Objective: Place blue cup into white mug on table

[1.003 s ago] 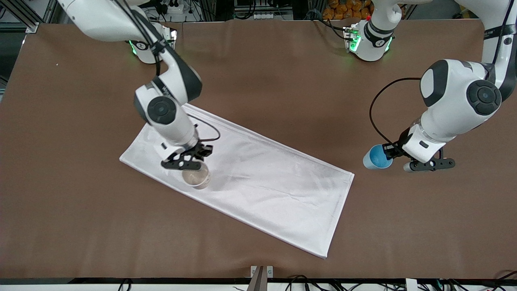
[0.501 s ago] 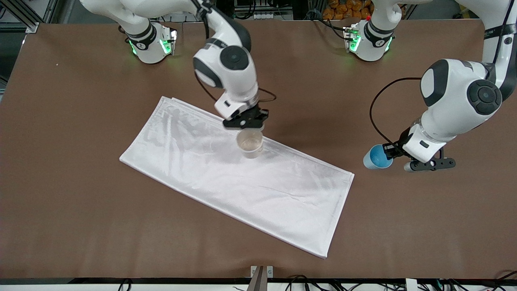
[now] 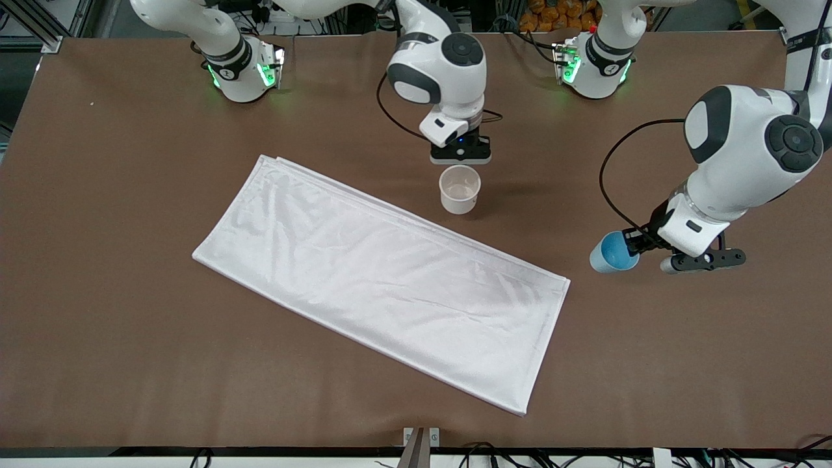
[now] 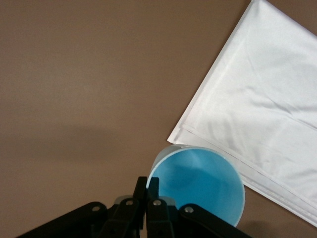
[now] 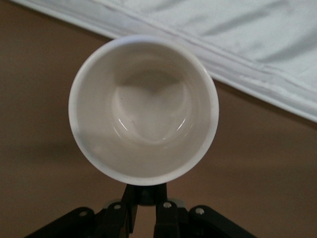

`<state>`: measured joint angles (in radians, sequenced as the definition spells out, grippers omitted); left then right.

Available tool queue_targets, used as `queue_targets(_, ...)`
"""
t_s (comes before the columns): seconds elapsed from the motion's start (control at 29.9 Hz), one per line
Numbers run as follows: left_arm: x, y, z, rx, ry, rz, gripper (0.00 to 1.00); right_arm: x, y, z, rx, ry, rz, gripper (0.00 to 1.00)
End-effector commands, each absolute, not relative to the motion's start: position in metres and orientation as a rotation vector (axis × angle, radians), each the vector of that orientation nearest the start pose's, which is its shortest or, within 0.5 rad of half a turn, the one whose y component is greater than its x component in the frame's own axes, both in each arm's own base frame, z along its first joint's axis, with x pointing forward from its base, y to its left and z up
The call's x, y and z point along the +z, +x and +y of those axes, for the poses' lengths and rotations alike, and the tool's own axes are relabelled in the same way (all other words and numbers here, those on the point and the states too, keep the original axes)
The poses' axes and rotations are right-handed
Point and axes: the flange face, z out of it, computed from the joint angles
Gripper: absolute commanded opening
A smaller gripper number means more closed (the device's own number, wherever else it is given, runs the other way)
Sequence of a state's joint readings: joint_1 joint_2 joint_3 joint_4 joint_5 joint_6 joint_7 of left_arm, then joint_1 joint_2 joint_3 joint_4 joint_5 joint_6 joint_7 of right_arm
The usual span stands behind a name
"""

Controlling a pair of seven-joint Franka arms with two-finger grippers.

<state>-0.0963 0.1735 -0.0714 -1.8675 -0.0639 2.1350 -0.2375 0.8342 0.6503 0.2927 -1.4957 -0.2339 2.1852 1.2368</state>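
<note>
While aloft: white mug [image 3: 459, 189], blue cup [image 3: 611, 252]

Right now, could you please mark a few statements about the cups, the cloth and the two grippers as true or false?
1. The right gripper holds the white mug by its handle. True.
2. The white mug hangs over the white cloth. False: it is over bare table, just off the cloth's edge.
3. The left gripper is shut on the blue cup. True.
4. The blue cup sits inside the white mug. False: they are apart, one in each gripper.
5. The white mug is empty. True.
</note>
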Motion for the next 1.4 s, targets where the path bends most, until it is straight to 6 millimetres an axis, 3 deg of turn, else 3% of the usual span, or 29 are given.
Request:
queue_targets(0.0,0.436,0.597,-0.101,-0.128,-3.227,-0.211,0.0,0.285,0.341,0.65,-0.122,-3.099,0.101,0.0)
queue_targets(0.17,0.444,0.593,-0.1,-0.122,-3.226,-0.216,0.0,0.264,0.326,0.665,-0.151,-3.114,0.121,0.0)
queue_targets(0.37,0.456,0.581,-0.089,-0.117,-3.216,-0.213,0.0,0.25,0.322,0.675,-0.149,-3.111,0.153,0.01)
queue_targets(0.43,0.457,0.571,-0.086,-0.113,-3.209,-0.183,0.0,0.25,0.32,0.677,-0.15,-3.109,0.16,0.21)
queue_targets(0.5,0.457,0.564,-0.08,-0.105,-3.206,-0.17,0.0,0.25,0.32,0.677,-0.148,-3.109,0.178,0.5)
queue_targets(0.53,0.455,0.561,-0.08,-0.093,-3.205,-0.165,0.0,0.251,0.319,0.677,-0.147,-3.106,0.188,0.67)
queue_targets(0.57,0.455,0.559,-0.08,-0.083,-3.204,-0.164,0.0,0.251,0.32,0.677,-0.15,-3.107,0.2,0.94)
queue_targets(0.6,0.454,0.559,-0.08,-0.074,-3.204,-0.164,0.0,0.252,0.32,0.676,-0.151,-3.11,0.202,1.0)
queue_targets(0.67,0.454,0.557,-0.08,-0.062,-3.203,-0.163,0.0,0.258,0.319,0.676,-0.165,-3.116,0.19,1.0)
queue_targets(0.8,0.454,0.558,-0.077,-0.06,-3.201,-0.169,0.0,0.284,0.326,0.667,-0.156,-3.161,0.214,1.0)
queue_targets(1.07,0.452,0.552,-0.092,-0.02,-3.2,-0.16,0.0,0.388,0.35,0.638,-0.137,-3.136,0.237,1.0)
queue_targets(1.27,0.436,0.536,-0.141,0.043,-3.189,-0.212,0.0,0.462,0.369,0.6,-0.123,-3.129,0.217,1.0)
queue_targets(1.37,0.431,0.524,-0.173,0.056,-3.182,-0.257,0.0,0.5,0.384,0.572,-0.09,-3.12,0.197,1.0)
